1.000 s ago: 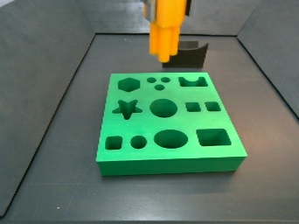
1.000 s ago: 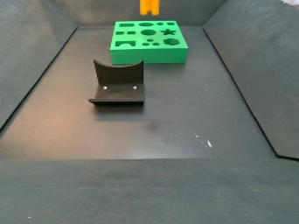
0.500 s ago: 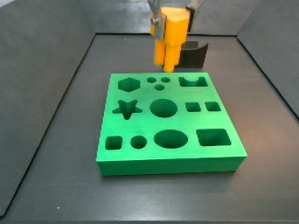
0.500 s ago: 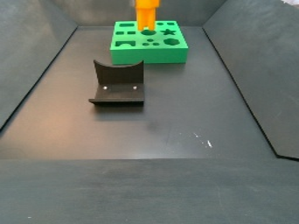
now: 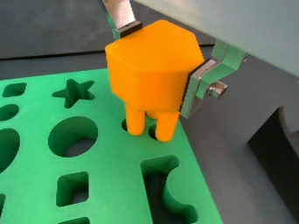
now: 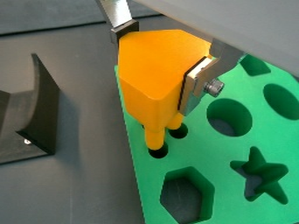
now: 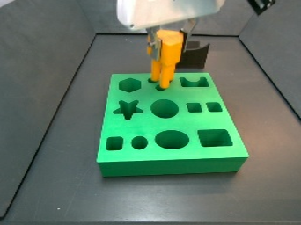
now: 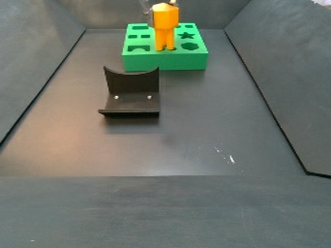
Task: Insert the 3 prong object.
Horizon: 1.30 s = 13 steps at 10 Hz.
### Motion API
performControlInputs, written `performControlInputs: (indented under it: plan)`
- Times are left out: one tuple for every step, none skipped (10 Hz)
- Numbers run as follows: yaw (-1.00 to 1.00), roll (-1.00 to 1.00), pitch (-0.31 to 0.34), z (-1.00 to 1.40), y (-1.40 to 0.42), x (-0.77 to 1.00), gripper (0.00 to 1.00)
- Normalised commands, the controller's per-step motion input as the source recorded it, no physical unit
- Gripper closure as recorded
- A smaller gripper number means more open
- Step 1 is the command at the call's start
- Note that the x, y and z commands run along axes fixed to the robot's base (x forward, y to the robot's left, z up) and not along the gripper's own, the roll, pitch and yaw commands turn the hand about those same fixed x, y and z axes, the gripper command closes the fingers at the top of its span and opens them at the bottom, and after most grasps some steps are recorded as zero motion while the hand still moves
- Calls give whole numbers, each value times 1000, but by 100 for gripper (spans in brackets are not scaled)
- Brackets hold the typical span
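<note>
My gripper (image 5: pixel 163 52) is shut on the 3 prong object (image 5: pixel 149 77), a tall orange-yellow block, and holds it upright over the green board (image 5: pixel 117 185). Silver fingers (image 5: pixel 205 80) press its two sides. Its short prongs (image 5: pixel 149 124) point down, and their tips are just beside, not in, the small round holes near the board's far edge. The same shows in a wrist view: gripper (image 6: pixel 160 57), block (image 6: pixel 156 83), prongs (image 6: pixel 155 140), board (image 6: pixel 212 157). In both side views the block (image 7: pixel 168 57) (image 8: pixel 165 26) stands on the board (image 7: pixel 171 165) (image 8: pixel 195 61) under the gripper (image 7: pixel 165 37).
The board has other cut-outs: a star (image 7: pixel 127 109), a hexagon (image 7: pixel 127 84), circles and squares. The dark fixture (image 8: pixel 130 93) stands on the floor apart from the board and shows behind it in a side view (image 7: pixel 192 54). Sloping dark walls enclose the floor.
The gripper has come down with the orange block, from above the board's far edge to the board, and the prongs are now just beside the small holes.
</note>
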Motion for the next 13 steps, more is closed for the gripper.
performControlInputs:
  plan:
    - [-149, -64, -9, -306, -77, 0, 100]
    - [-260, -84, -19, -277, -57, 0, 100]
    - [-220, -50, -7, -223, -9, -74, 100]
    - [-80, -40, -30, -140, 0, -183, 100]
    - [0, -13, -64, -97, 0, -334, 100]
    - [0, -7, -106, -43, 0, -389, 100]
    - [0, -34, -31, -97, 0, -23, 100]
    - [0, 0, -11, -257, -37, 49, 100]
    - [-9, 0, -36, -283, -37, 71, 100]
    - [-43, 0, -49, -277, -43, 37, 100]
    - [-31, 27, -59, -311, -74, 11, 100]
    - [-14, 33, -60, -360, -49, 6, 100]
    - [-20, 70, -53, -509, -66, 40, 100]
